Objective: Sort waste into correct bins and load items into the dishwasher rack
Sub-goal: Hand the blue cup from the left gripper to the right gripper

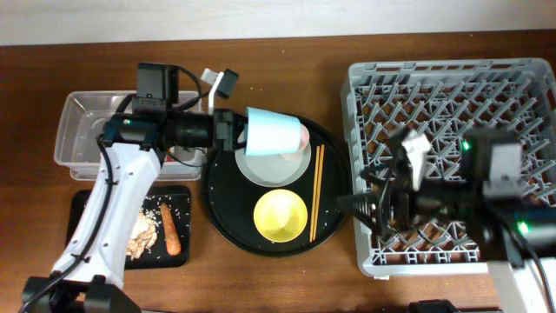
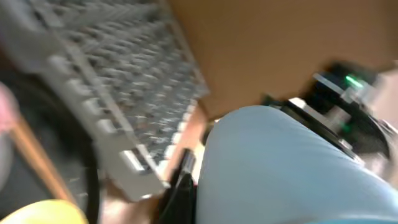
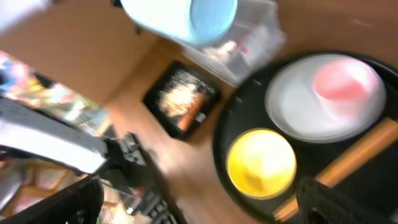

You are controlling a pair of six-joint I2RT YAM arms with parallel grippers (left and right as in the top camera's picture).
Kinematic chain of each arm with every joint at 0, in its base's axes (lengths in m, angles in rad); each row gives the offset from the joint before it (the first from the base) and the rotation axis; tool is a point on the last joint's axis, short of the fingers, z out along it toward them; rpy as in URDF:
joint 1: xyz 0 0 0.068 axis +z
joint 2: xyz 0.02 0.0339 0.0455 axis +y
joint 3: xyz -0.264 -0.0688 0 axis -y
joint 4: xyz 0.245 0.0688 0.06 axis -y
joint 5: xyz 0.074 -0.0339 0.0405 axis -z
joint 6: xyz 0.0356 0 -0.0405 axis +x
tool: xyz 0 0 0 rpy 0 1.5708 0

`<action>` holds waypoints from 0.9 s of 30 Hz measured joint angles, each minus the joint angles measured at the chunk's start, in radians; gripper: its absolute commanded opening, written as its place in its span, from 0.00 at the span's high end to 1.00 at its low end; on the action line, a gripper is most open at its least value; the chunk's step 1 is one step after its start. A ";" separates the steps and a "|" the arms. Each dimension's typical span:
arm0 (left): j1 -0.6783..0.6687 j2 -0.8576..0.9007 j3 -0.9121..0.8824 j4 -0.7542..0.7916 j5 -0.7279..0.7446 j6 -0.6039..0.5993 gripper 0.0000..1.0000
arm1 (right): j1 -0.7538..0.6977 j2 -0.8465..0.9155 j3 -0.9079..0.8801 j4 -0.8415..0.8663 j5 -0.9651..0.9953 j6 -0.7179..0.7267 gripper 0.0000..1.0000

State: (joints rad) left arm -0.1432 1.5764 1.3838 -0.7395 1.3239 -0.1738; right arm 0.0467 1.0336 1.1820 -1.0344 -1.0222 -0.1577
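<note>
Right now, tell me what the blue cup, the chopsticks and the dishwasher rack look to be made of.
The blue cup is probably plastic: even pale colour, matte, no glaze shine. The chopsticks look like wood or bamboo: tan, dull, thin. The dishwasher rack looks like moulded grey plastic, with a uniform grid and pegs.

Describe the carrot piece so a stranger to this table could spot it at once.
Start at the large round black tray mid-table, then go to the small rectangular black tray on its left-arm side. The carrot piece lies there: a short orange stick, unlike the pale beige scraps beside it.
</note>
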 measured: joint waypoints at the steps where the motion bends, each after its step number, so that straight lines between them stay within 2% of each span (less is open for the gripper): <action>1: -0.018 0.000 0.000 0.002 0.038 0.008 1.00 | 0.000 0.036 0.000 0.027 -0.049 -0.004 0.02; 6: -0.107 0.000 0.000 0.003 0.082 0.025 1.00 | 0.000 0.175 0.000 0.168 -0.342 -0.018 0.02; 10: -0.158 0.000 0.000 0.002 0.082 0.025 1.00 | 0.000 0.181 0.000 0.210 -0.438 -0.023 0.01; 16: -0.210 0.000 0.000 0.048 0.080 0.026 1.00 | 0.007 0.181 0.000 0.172 -0.392 -0.024 0.04; 17: -0.213 0.000 0.000 0.049 0.078 0.027 1.00 | 0.016 0.181 0.000 0.172 -0.363 -0.025 0.07; 18: -0.215 0.000 0.000 0.052 0.069 0.028 1.00 | 0.032 0.181 0.000 0.183 -0.334 -0.025 0.11; 27: -0.215 0.000 0.000 0.052 0.033 0.028 1.00 | 0.111 0.181 0.000 0.299 -0.214 -0.013 0.18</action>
State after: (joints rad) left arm -0.3580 1.5764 1.3842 -0.6872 1.3571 -0.1455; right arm 0.1577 1.2148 1.1816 -0.7357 -1.2362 -0.1703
